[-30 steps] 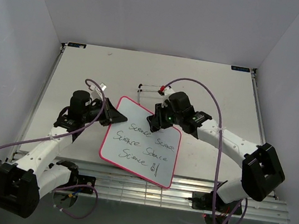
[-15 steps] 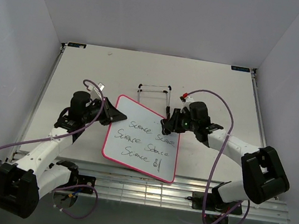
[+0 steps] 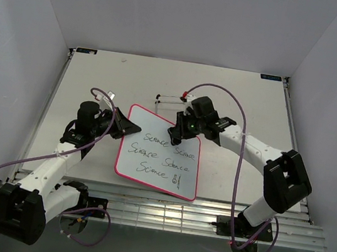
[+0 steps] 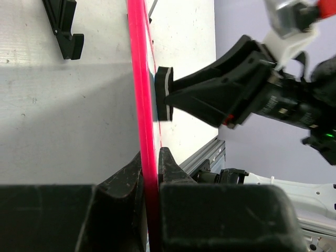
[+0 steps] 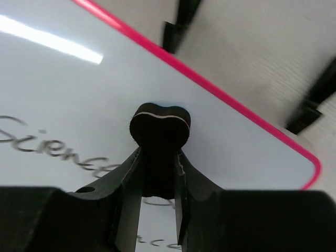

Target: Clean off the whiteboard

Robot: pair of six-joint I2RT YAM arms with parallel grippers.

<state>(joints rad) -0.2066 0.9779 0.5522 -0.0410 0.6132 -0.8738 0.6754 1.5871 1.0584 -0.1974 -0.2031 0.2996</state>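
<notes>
Top external: white table [image 3: 99, 78], pale walls [image 3: 185, 14]; left hand [image 3: 120, 129] pinches whiteboard [image 3: 142, 124], right hand [image 3: 175, 135] pinches eraser [image 5: 160, 126] on it.

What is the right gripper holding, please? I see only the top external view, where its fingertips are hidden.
Observer: The right wrist view shows the right gripper shut on a small black eraser.
Operator: Does it touch the whiteboard?
Observer: The left wrist view, edge-on, shows the eraser's face against the whiteboard.
Operator: And the left gripper?
Observer: It is shut on the whiteboard's pink-red frame, one finger on each side.
</notes>
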